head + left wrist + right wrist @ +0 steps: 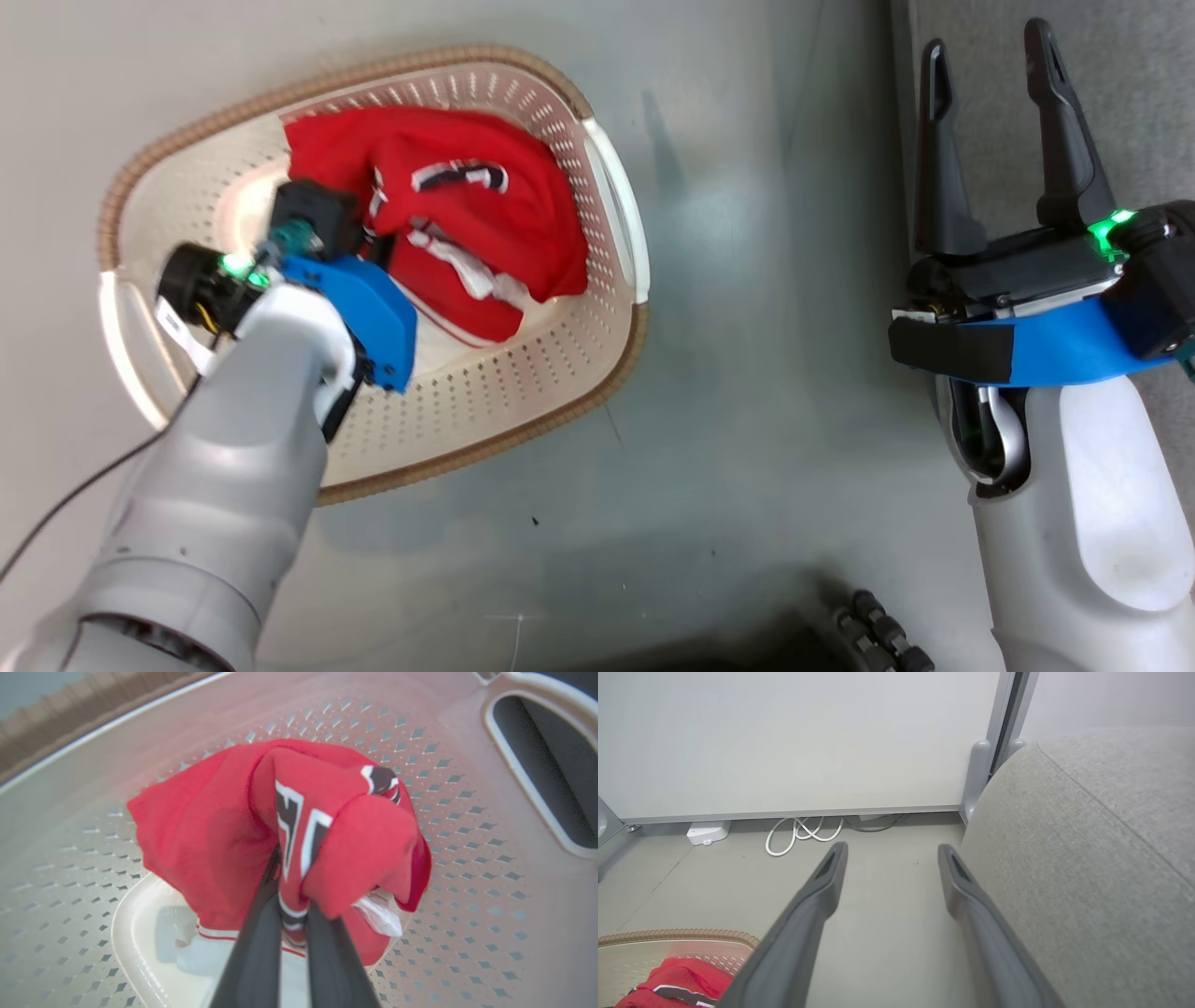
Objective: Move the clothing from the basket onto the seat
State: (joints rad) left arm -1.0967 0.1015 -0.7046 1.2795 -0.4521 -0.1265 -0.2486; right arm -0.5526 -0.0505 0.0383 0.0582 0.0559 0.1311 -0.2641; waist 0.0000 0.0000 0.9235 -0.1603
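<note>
Since my left gripper [293, 905] clamps just a fold of the clothing [485, 215], near the middle of the basket [523, 429], I fear it slipping mid-lift; my right gripper [988, 42] hangs spread, empty.

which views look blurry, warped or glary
Left wrist view: the left claw, pinching the clothing, is blurred near the lens, and the basket wall bows. Head view: green lamp glare, soft shadows on the floor. Right wrist view: mostly sharp, evenly lit.
</note>
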